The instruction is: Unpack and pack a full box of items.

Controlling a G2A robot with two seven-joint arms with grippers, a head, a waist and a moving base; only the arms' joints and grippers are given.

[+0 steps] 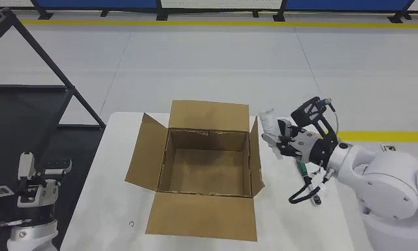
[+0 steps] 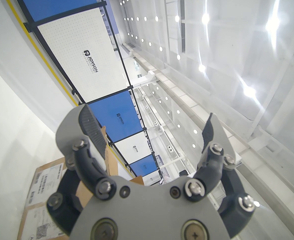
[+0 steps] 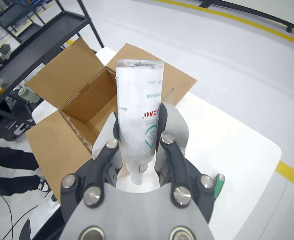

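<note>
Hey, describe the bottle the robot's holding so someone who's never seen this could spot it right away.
Find the open cardboard box on the white table. Beside its right flap, the right end effector grips a clear bottle with a white label. It alone is held off the table, cap toward the wrist.

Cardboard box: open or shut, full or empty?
Open and empty: the cardboard box has its flaps spread, and its brown floor shows bare.

Grey jaws, blk pads, silver screws.
</note>
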